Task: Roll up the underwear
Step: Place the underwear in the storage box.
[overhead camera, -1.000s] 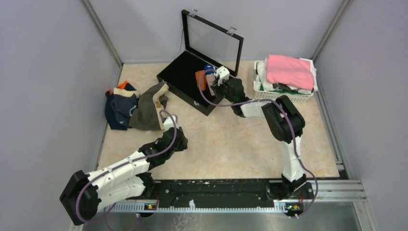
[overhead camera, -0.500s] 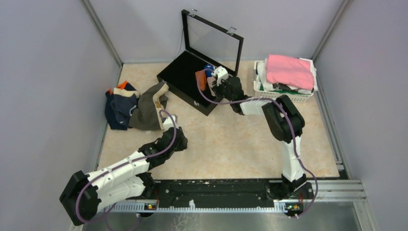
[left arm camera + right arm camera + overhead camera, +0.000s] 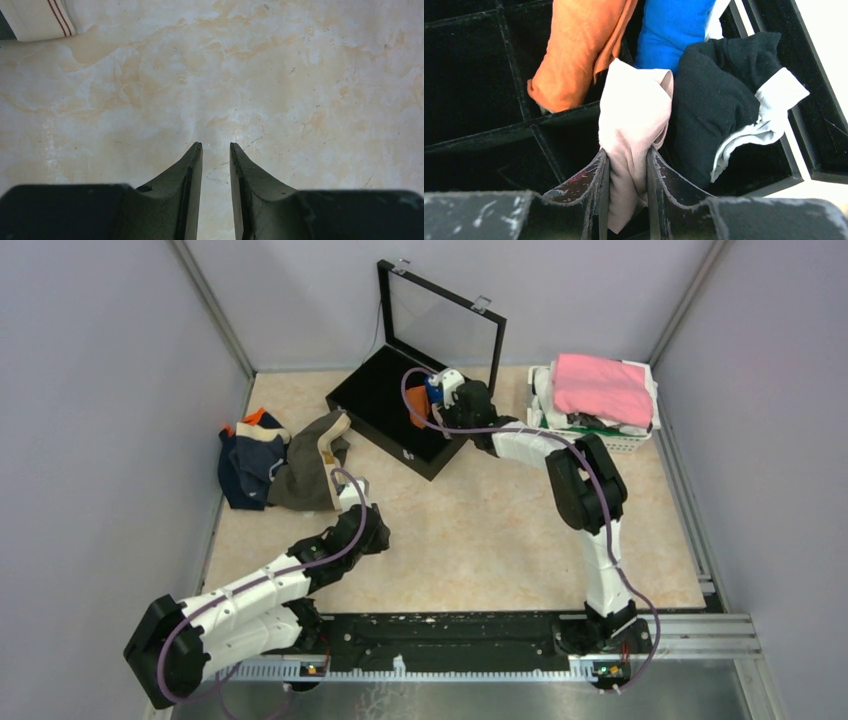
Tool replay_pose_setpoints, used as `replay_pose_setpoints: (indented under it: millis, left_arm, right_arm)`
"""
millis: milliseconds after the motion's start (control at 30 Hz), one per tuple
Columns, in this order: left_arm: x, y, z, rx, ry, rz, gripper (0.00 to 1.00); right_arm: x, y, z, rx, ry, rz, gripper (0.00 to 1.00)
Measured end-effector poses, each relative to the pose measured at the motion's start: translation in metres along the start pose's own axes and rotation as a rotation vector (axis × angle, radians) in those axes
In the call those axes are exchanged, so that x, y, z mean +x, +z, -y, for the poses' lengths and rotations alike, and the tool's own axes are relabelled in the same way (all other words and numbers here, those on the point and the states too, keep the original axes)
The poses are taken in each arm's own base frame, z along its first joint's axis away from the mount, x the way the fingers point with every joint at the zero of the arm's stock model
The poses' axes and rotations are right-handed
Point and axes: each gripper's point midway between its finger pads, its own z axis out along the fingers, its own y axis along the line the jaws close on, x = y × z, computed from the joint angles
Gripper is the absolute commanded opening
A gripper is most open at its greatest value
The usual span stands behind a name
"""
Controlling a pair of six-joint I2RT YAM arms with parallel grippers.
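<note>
Right hand [image 3: 628, 152] pinches pale pink brief [image 3: 634, 115] over black box [image 3: 479, 115], likely between compartments; left hand [image 3: 216, 146] narrow, empty, above desk [image 3: 310, 75].

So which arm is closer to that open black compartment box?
Right arm: its jaws hold a pale pink cloth brief at the open black compartment box. Left arm hovers apart, over the marbled table.
</note>
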Motion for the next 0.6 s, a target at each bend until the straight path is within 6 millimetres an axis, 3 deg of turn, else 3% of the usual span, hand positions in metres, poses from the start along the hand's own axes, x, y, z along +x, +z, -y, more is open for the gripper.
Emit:
replay_pose_setpoints:
  millis: [167, 600]
  left_arm:
    - [0.0, 0.0, 0.0, 0.001, -0.001, 0.002, 0.33]
    - [-0.002, 0.0, 0.0, 0.002, -0.002, 0.006, 0.33]
  right_arm:
    - [0.003, 0.002, 0.001, -0.001, -0.019, -0.056, 0.39]
    - [0.0, -0.01, -0.01, -0.074, -0.02, -0.084, 0.61]
